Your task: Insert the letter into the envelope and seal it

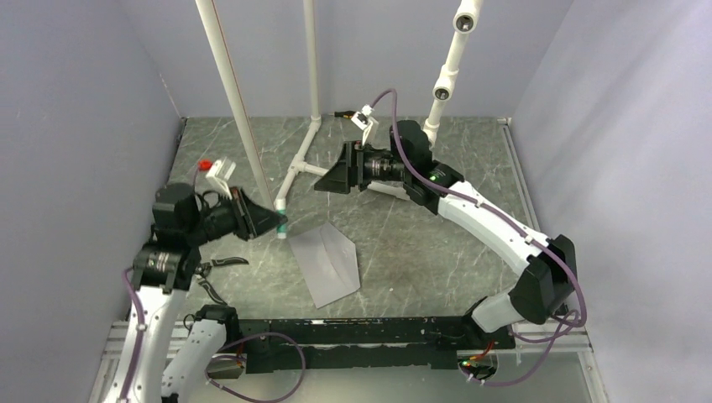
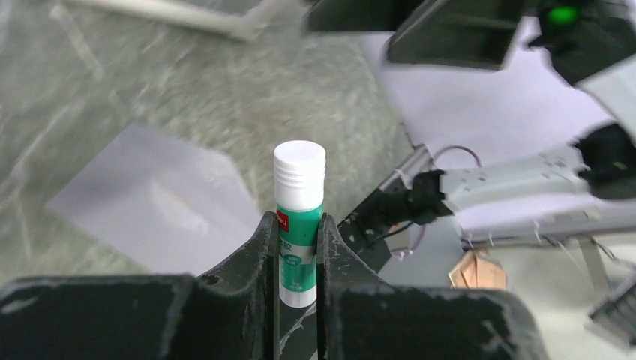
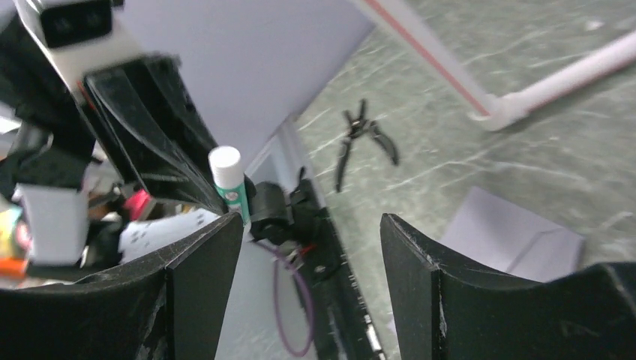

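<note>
The pale grey envelope point(image 1: 327, 264) lies flat on the marbled table, in front of both arms. It also shows in the left wrist view point(image 2: 150, 202) and the right wrist view point(image 3: 510, 240). The tan letter shows only in the left wrist view. My left gripper point(image 1: 277, 222) is shut on a green glue stick with a white cap point(image 2: 300, 217) and holds it in the air well above the envelope's far left corner. My right gripper point(image 1: 323, 180) is open and empty, raised above the table behind the envelope, facing the left gripper. The glue stick also shows in the right wrist view point(image 3: 229, 180).
A white pipe frame point(image 1: 294, 176) stands on the table between the two grippers. Black pliers point(image 1: 220, 264) lie on the table left of the envelope, also in the right wrist view point(image 3: 360, 142). Grey walls close in on three sides.
</note>
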{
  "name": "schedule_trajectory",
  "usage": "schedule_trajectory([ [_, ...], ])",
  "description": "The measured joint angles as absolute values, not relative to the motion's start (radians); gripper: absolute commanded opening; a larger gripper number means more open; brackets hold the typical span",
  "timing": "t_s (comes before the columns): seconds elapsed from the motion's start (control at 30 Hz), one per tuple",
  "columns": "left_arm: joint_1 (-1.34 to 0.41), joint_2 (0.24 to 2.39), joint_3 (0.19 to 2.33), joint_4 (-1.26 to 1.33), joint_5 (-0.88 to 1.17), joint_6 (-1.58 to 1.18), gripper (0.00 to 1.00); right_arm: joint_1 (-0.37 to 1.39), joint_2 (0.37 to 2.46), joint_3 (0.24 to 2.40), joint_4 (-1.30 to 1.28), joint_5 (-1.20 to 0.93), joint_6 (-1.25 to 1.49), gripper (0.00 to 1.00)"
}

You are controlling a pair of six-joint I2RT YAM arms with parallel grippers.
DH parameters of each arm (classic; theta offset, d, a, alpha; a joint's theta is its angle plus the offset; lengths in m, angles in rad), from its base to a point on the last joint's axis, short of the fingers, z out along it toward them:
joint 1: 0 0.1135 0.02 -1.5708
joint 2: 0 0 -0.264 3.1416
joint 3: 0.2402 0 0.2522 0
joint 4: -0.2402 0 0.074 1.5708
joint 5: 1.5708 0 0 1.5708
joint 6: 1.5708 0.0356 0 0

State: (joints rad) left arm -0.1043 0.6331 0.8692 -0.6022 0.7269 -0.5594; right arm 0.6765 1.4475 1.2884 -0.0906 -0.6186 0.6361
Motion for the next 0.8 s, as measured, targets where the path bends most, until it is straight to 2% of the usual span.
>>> schedule_trajectory([
  [0.13,-0.112,0.795,1.050,-0.577,0.893,-0.463,0.03,0.678,1.480,1.323,-0.072,-0.756,0.696,0.74],
  [0.27,-0.127,0.910,1.147,-0.614,0.970,-0.339,0.03,0.679,1.487,1.331,-0.056,-0.841,0.755,0.77],
  [0.6,-0.170,1.110,1.330,-0.739,1.061,-0.115,0.03,0.683,1.488,1.444,-0.110,-0.864,0.776,0.78],
  [0.73,-0.223,1.159,1.394,-0.797,1.051,-0.040,0.03,0.696,1.500,1.486,-0.155,-0.838,0.752,0.73],
  [0.8,-0.267,1.163,1.396,-0.815,1.023,-0.015,0.03,0.706,1.518,1.518,-0.190,-0.817,0.732,0.67],
])
